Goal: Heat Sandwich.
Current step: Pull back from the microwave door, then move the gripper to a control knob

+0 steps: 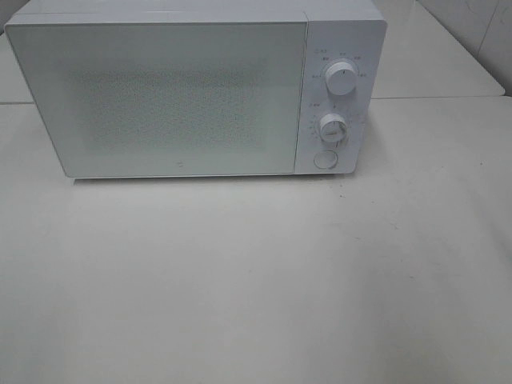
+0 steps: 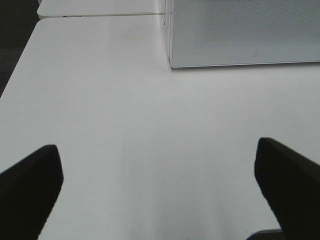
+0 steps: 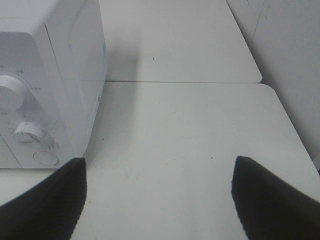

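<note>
- Currently the microwave (image 1: 184,96) sits shut on the bench (image 1: 256,280); no sandwich is in sight.
- Left tool (image 2: 157,167) and right tool (image 3: 160,177), facing the microwave, are both spread apart and empty.
- Risk: pressing its round button (image 1: 324,158) too hard could slide the microwave back.

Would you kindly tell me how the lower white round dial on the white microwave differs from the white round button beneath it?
The lower white round dial stands proud of the panel; the white round button lies flat. Printed marks ring the dial; the button has none. Both are white, round and sit on the control panel of the white microwave.
</note>
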`<act>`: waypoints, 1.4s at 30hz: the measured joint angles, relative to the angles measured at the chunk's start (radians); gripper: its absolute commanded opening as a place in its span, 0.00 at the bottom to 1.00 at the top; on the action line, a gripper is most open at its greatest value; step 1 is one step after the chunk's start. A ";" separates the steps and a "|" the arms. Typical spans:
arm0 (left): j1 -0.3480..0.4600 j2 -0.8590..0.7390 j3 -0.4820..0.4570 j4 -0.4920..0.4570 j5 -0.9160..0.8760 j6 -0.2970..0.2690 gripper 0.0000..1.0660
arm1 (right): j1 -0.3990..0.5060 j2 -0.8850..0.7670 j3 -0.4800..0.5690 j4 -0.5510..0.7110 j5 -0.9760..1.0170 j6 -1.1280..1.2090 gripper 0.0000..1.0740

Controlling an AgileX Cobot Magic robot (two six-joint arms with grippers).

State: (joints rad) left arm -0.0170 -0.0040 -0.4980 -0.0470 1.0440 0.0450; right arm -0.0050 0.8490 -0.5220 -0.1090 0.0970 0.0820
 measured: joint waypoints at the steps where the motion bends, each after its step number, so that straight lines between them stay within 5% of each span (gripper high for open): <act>1: 0.000 0.000 0.000 0.000 0.000 0.000 0.95 | 0.000 0.016 0.000 0.000 -0.023 0.001 0.71; 13: 0.000 0.000 0.000 0.000 0.000 0.000 0.95 | 0.000 0.188 0.085 0.001 -0.409 0.007 0.71; 21: 0.000 0.000 0.000 0.000 0.000 0.000 0.95 | 0.017 0.291 0.186 0.132 -0.656 -0.037 0.71; 42: 0.000 0.000 0.000 0.000 0.000 0.000 0.95 | 0.539 0.610 0.231 0.721 -1.156 -0.366 0.71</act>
State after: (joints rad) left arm -0.0170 -0.0040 -0.4980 -0.0470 1.0440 0.0450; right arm 0.5340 1.4590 -0.2910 0.6120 -1.0590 -0.2840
